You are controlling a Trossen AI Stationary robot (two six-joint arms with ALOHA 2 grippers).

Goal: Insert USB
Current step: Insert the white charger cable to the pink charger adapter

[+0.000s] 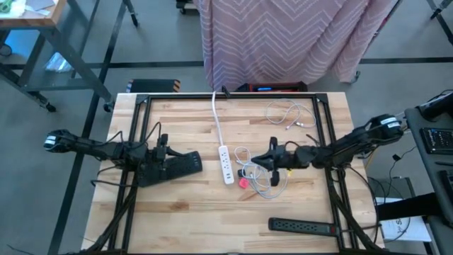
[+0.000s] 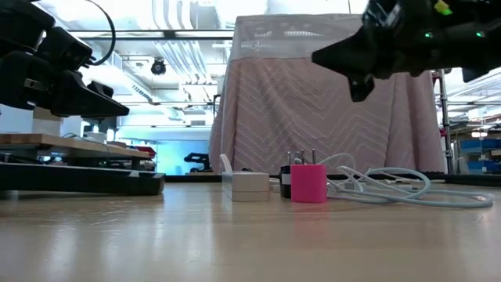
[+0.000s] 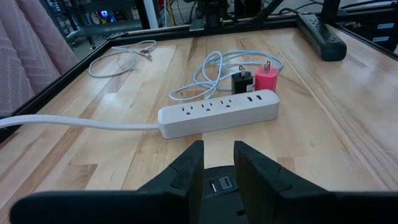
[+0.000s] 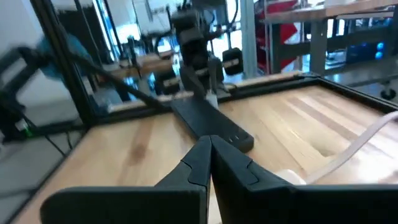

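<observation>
The table [image 1: 184,219] has a top of pale wood boards with visible grain and a soft satin shine, and a frame of matt black metal. The white power strip [image 3: 219,112] is smooth plastic with a slight gloss. The pink charger [image 2: 308,184] looks like matt plastic, with bare metal prongs. The pale cable [image 3: 208,71] has a smooth rubbery coat. The black power strip [image 1: 301,226] is dull dark plastic. The pink curtain [image 1: 297,35] is cloth with a woven zigzag pattern. The left gripper's fingers [image 3: 186,168] are matt black plastic.

Your dark left two-finger gripper [image 1: 192,162] sits low with its fingers slightly parted (nothing visibly between them), while your dark right two-finger gripper [image 1: 256,161] hovers, fingers pressed together.
</observation>
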